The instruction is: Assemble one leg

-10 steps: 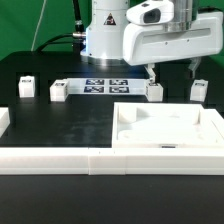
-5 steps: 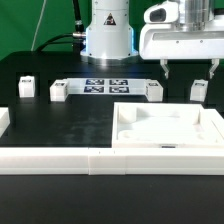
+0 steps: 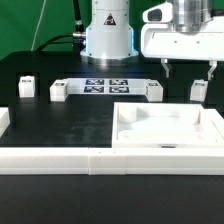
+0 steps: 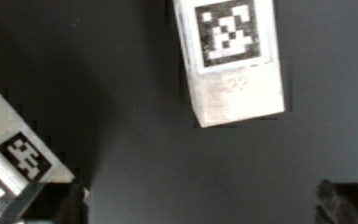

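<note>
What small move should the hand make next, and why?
Probably centre the open hand over the leg just below it, then lower. The hand hovers empty above the table, and in the wrist view no leg lies between its fingers yet.

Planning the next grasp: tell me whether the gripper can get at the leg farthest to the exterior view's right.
Probably yes: the gripper hangs open just above that leg, which stands alone on the table, nothing over it.
</note>
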Tool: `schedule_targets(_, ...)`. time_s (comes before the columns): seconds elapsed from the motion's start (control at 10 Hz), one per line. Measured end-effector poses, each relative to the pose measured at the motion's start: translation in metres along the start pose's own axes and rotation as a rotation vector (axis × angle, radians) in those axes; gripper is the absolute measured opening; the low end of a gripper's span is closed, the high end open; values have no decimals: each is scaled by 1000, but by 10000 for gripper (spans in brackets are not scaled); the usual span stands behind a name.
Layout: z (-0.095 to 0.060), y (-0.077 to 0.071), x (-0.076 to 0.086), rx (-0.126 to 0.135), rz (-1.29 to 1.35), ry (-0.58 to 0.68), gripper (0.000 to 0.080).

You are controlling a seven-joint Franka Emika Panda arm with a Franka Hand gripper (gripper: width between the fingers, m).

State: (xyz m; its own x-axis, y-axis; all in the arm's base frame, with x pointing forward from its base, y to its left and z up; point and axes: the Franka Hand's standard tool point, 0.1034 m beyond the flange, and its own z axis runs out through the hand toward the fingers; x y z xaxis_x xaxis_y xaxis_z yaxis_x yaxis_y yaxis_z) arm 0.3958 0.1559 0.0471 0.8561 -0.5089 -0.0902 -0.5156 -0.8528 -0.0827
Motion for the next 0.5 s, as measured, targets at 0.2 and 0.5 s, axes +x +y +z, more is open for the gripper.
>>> schedule_targets(0.2, 1, -5, -7, -12, -22, -27, 649)
schedule_targets(0.5, 0, -3, -6, -33, -86, -234, 649)
